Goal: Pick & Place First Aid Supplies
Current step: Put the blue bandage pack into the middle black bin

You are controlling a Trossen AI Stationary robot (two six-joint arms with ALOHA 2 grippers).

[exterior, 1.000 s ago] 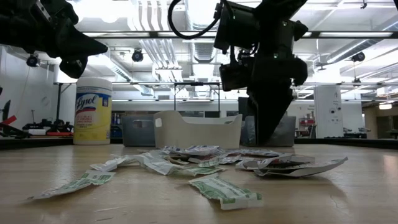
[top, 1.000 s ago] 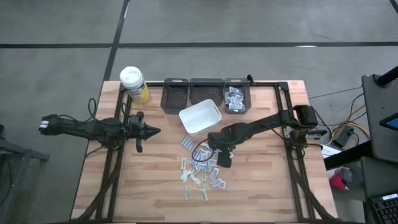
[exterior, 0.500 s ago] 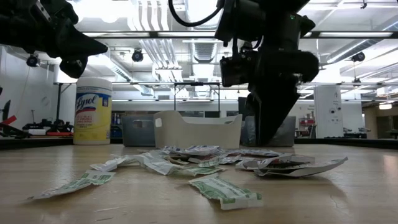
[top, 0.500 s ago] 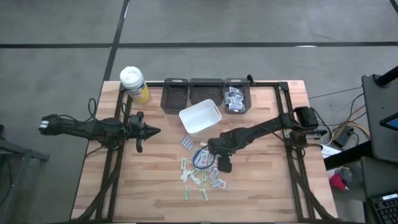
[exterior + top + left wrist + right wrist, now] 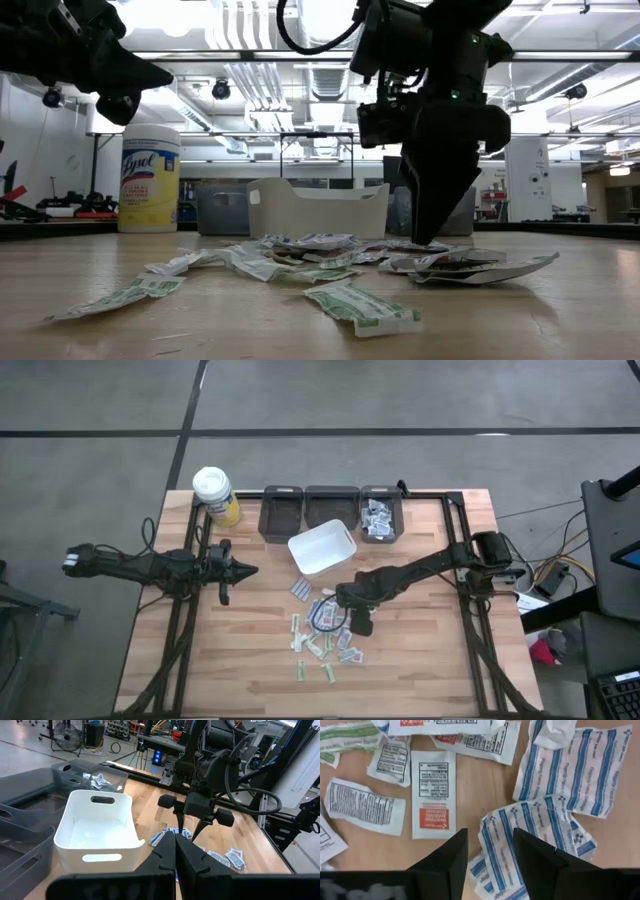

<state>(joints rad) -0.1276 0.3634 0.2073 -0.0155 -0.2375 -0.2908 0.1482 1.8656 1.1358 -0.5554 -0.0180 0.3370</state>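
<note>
- Packet between the right gripper [image 5: 490, 857] fingers: blue-striped packet [image 5: 530, 837], white with blue bands and small crosses.
- Beside its fingertip: red-printed packet [image 5: 433, 795], white, black text, red block.
- Farther out: green-printed strips [image 5: 300, 635], white and green.
- White bin [image 5: 322, 548].
- Three dark grey trays [image 5: 330, 511].
- Wipes canister [image 5: 150, 178], yellow, white cap.
- Light wood tabletop [image 5: 430, 650].

Your wooden table [image 5: 420, 660] carries a yellow wipes canister [image 5: 215, 496] at 11 o'clock, three dark bins [image 5: 331, 512] at 12, a white tub [image 5: 322, 547] just below them, packets [image 5: 325, 635] scattered centre toward 6.
</note>
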